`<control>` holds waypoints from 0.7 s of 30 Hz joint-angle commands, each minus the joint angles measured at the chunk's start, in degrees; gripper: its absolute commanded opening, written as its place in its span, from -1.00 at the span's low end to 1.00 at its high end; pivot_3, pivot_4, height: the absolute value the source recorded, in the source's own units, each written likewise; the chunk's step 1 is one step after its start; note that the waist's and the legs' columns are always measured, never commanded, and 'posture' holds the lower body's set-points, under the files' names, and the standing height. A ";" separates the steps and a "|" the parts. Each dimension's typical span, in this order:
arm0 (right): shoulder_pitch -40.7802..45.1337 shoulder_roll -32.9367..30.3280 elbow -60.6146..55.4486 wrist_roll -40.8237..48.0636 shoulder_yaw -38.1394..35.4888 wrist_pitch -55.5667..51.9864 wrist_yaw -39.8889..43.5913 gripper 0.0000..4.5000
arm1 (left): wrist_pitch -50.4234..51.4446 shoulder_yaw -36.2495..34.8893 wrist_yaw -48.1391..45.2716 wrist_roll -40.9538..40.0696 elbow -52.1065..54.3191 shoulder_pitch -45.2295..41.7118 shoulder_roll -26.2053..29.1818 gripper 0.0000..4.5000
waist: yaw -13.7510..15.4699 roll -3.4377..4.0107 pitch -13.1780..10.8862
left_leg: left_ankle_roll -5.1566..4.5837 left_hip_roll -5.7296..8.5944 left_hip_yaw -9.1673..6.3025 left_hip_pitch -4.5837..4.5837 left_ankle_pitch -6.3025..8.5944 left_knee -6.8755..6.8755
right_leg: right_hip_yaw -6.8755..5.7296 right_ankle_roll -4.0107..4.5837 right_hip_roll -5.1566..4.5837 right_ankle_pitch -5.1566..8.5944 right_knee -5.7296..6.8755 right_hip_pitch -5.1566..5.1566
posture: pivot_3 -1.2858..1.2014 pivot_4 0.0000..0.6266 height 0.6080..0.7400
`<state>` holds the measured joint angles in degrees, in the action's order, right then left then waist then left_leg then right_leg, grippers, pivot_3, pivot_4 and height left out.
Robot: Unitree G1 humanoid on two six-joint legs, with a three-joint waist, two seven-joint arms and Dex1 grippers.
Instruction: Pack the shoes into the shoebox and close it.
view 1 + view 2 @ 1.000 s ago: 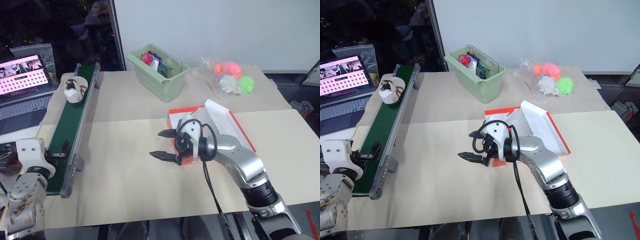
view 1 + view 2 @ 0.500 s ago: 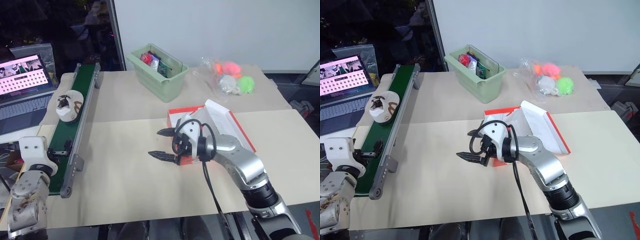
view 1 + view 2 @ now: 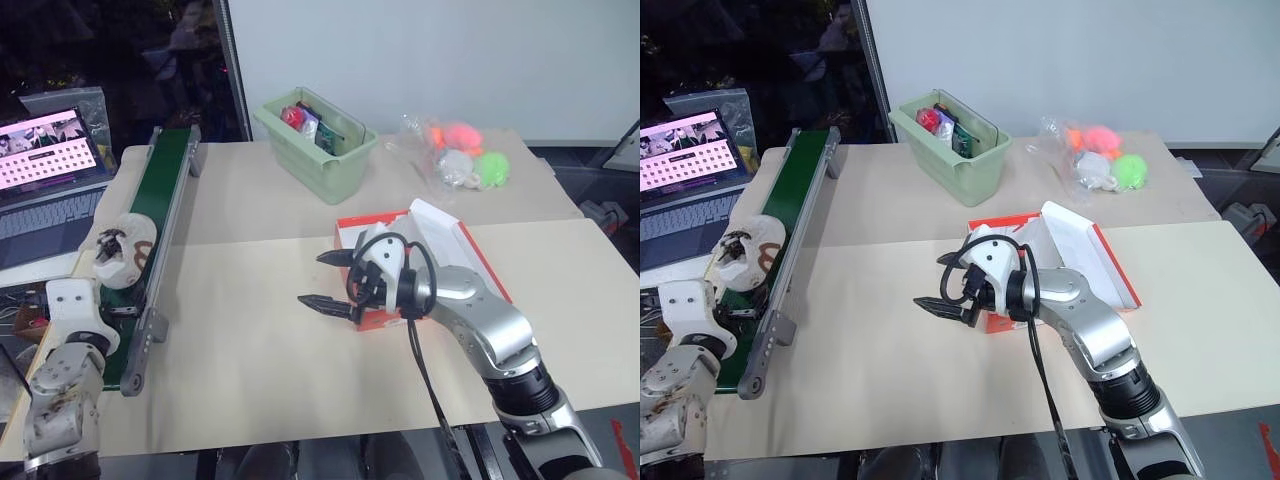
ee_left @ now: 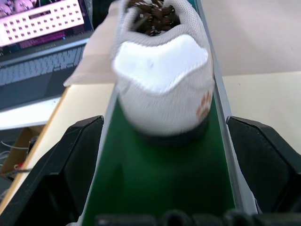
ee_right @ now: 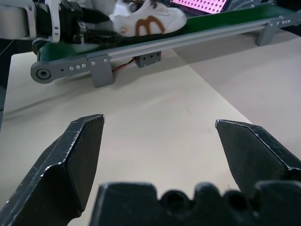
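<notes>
One white shoe [image 3: 120,258] with brown curly markings and dark laces rides on the green conveyor belt [image 3: 160,205] near its front end. My left gripper [image 4: 164,123] sits open at that end. Its fingers [image 4: 66,160] stand wide on either side of the belt, and the shoe's heel [image 4: 162,80] is level with the fingertips without touching them. The red-orange shoebox [image 3: 372,217] lies open in the middle of the table, its white-lined lid [image 3: 455,250] folded back to the right. My right gripper [image 3: 312,280] hovers open and empty just left of the box, pointing toward the belt.
A pale green bin [image 3: 320,145] with small items stands at the back centre. At the back right lies a clear bag of colourful balls [image 3: 462,152]. An open laptop [image 3: 50,160] sits left of the belt. Bare tabletop [image 3: 250,330] spreads between the belt and the box.
The shoe has travelled down the belt from its far part to the near end, arriving at my left gripper. Both arms have stayed about where they were.
</notes>
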<state>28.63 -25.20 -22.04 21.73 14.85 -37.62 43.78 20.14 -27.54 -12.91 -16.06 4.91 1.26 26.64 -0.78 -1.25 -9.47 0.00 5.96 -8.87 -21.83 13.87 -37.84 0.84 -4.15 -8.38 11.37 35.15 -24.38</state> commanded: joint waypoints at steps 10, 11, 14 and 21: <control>1.63 0.13 -3.06 2.16 -2.54 -0.68 -1.38 1.00 | 2.29 0.33 1.20 -0.98 3.19 -4.01 0.07 0.23 | 0.34 0.00 0.00 | 0.01 0.00 0.00 0.06 -0.01 0.00 | -0.01 0.00 0.00 0.00 0.04 0.06 | 0.03 -0.52 1.00; 1.77 0.24 -2.80 2.16 -2.63 -0.58 -1.57 1.00 | 2.54 0.34 2.12 -0.78 4.13 -4.98 0.02 0.23 | 0.38 0.00 0.00 | 0.01 0.00 0.00 0.06 -0.01 0.00 | -0.01 0.00 0.00 0.00 0.04 0.06 | 0.03 -0.52 1.00; 2.62 1.25 -1.25 2.35 -3.48 -1.32 -3.22 1.00 | 1.40 2.04 5.35 2.55 8.02 -8.05 0.38 0.23 | 0.37 -0.06 -0.03 | 0.02 0.00 0.00 0.01 -0.01 0.00 | -0.02 0.00 0.00 0.00 0.01 0.04 | 0.03 -0.52 1.00; 12.05 19.56 14.87 18.05 -23.96 -19.37 -23.37 1.00 | -2.20 16.42 8.02 12.72 18.78 -16.37 -1.88 0.23 | 0.11 -0.10 -0.01 | 0.05 0.02 0.00 -0.05 -0.03 0.00 | 0.03 0.11 0.00 -0.07 -0.01 -0.02 | 0.03 -0.52 1.00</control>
<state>37.66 -9.59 -11.27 32.51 -0.61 -50.14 27.96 18.17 -14.64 -4.78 -4.05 19.62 -13.36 26.22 -0.67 -1.35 -9.48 0.04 5.97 -8.87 -21.86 13.84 -37.84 0.89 -4.02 -8.38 11.29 35.16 -24.40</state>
